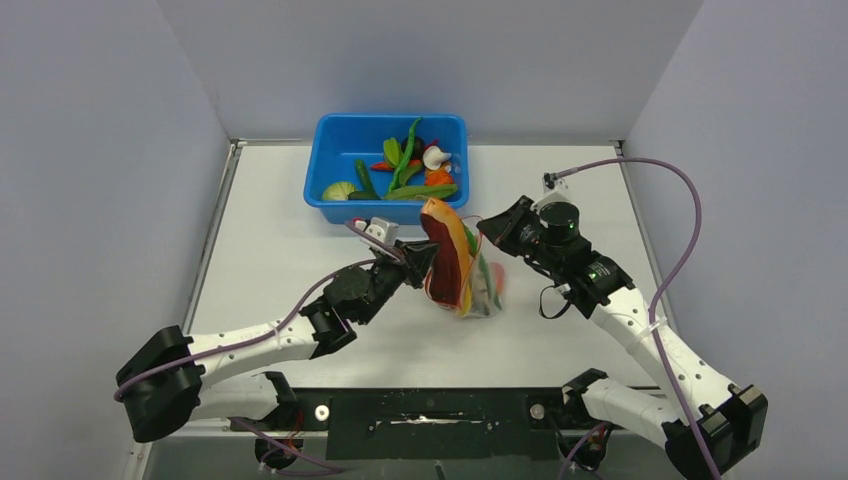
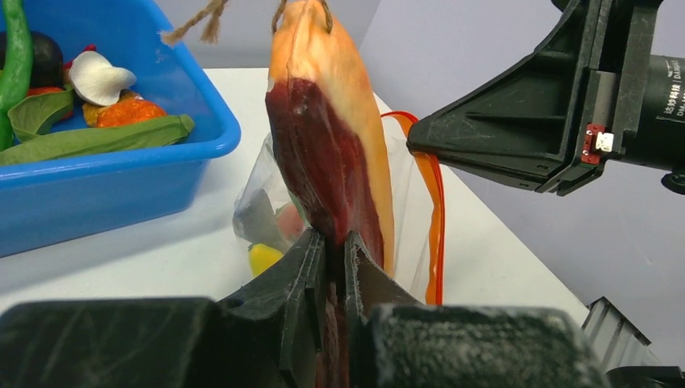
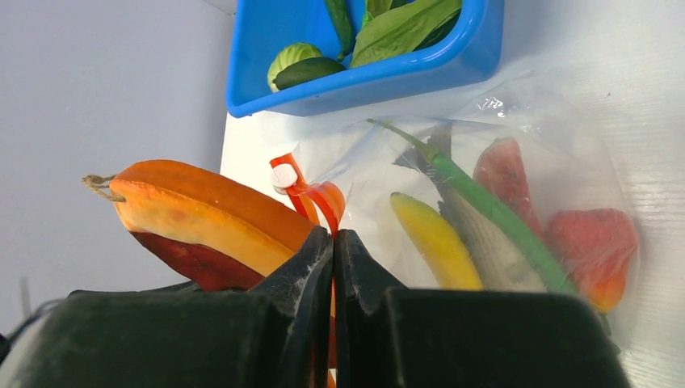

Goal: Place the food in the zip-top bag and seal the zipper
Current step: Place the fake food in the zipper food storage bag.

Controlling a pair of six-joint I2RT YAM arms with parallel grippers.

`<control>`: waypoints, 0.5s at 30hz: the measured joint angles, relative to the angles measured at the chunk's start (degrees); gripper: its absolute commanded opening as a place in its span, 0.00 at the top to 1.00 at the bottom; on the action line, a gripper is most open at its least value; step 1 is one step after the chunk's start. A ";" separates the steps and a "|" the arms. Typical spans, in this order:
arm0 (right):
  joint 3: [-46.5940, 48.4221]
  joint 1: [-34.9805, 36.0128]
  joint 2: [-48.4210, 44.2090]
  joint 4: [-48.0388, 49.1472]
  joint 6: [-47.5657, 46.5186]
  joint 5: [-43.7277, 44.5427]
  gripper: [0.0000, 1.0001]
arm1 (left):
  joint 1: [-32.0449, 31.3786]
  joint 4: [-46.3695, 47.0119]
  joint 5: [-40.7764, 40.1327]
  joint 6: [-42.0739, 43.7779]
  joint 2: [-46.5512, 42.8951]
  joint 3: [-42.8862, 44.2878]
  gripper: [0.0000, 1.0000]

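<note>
The left gripper's point(image 2: 331, 252) jaws are clenched on the dark red flesh at the near end of the slab of cured meat, which stands up and away from them with a bit of twine at its far tip. The right gripper's point(image 3: 333, 239) jaws are pressed together on the zipper point(image 3: 320, 199), pinching the red-orange strip right at their tips. The slider tab point(image 3: 283, 175) sits just beyond them, on the loop of strip.

Seen from the right jaws, the slab of cured meat lies just left of the pinched strip, close to it; whether they touch I cannot tell. The zip-top bag point(image 3: 557, 137) spreads out ahead and to the right of those jaws, hanging from its zipper. Through its clear skin show a yellow banana point(image 3: 436, 242), a long green pod point(image 3: 494, 212), a grey fish point(image 3: 485, 250) and red fruit point(image 3: 594, 242).

Farther out, beyond both pairs of jaws, stands the blue tub point(image 1: 330, 185), with more green pods, leaves and other toy foods inside.
</note>
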 measured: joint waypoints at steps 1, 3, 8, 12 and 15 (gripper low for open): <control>0.00 0.00 0.00 0.07 -0.13 0.15 1.00 | -0.13 0.00 -0.35 -0.20 0.13 0.00 1.00; 0.00 0.00 0.00 0.22 -0.15 0.17 1.00 | -0.17 0.35 -1.03 -0.68 0.42 -0.09 1.00; 0.00 0.11 0.98 1.27 0.09 -0.33 1.00 | -0.24 5.70 -1.36 -1.46 2.51 -1.53 1.00; 0.00 0.15 1.73 2.01 0.15 -0.28 1.00 | -0.96 6.99 -1.92 -0.96 5.27 0.26 1.00; 0.00 0.15 1.81 2.45 0.31 -0.26 1.00 | -2.21 11.47 -2.78 0.61 6.97 0.46 1.00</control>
